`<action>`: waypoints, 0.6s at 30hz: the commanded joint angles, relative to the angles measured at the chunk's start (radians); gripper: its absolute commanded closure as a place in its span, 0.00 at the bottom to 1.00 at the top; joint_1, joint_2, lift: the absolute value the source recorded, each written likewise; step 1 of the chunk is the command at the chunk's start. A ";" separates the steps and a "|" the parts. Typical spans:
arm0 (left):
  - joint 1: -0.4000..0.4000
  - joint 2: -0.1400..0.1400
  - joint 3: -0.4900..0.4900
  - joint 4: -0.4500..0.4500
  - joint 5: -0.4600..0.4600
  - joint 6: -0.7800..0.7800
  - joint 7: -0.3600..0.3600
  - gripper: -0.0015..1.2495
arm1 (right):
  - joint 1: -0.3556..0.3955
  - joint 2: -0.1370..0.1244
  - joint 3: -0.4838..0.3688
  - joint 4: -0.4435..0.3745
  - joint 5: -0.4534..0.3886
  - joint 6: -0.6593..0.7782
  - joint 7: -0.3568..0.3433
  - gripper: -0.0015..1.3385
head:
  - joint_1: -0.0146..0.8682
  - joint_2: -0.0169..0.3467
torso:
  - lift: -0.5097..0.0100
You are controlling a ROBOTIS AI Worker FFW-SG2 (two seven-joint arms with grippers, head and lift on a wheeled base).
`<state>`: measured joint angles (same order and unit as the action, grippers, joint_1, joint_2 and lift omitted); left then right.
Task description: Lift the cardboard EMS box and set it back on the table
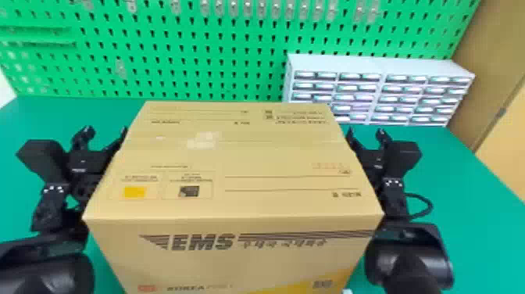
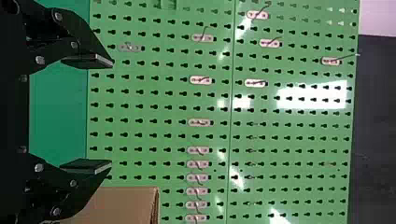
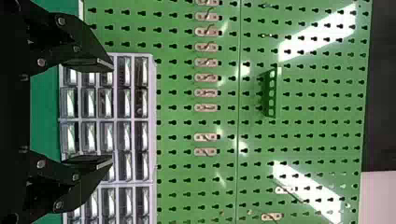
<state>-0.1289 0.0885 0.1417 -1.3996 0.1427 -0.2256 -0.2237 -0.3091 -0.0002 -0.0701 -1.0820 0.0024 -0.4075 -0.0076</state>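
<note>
EMS box (image 1: 234, 156) at lower centre of the frame, left gripper (image 1: 106, 133) beside its left, right gripper (image 1: 365, 133) beside its right, both pointing forward, fingers wide apart, arms in the lower corners

Cardboard EMS box (image 1: 242, 156) is seen in tan, its top marked with fine dark lines, a yellow patch and a dark one, its front with dark stripes and a yellow wedge. Pegboard (image 1: 175, 82), bright green, is patterned with rows of dark keyhole slots; table (image 1: 468, 203) is noted as teal-green, drawer cabinet (image 1: 383, 64) as whitish. Black is recorded on left gripper (image 1: 106, 132) and right gripper (image 1: 365, 132).
</note>
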 commanded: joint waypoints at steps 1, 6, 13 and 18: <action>0.000 -0.001 -0.013 0.001 -0.002 0.000 0.014 0.39 | -0.001 0.001 0.010 0.002 -0.004 -0.004 -0.003 0.41 | 0.78 0.01 | 0.80; -0.002 -0.001 -0.016 0.001 0.001 0.003 0.018 0.39 | -0.001 0.001 0.024 0.002 -0.006 -0.007 -0.012 0.42 | 0.78 0.01 | 0.80; -0.003 0.000 -0.024 -0.001 0.006 0.005 0.018 0.39 | -0.004 0.001 0.035 0.007 -0.012 -0.008 -0.014 0.42 | 0.78 0.01 | 0.80; -0.005 0.000 -0.027 -0.001 0.006 0.005 0.018 0.39 | -0.005 0.001 0.038 0.007 -0.012 -0.008 -0.014 0.42 | 0.78 0.01 | 0.80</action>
<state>-0.1326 0.0884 0.1172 -1.4002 0.1487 -0.2208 -0.2054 -0.3138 -0.0002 -0.0344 -1.0757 -0.0087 -0.4153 -0.0218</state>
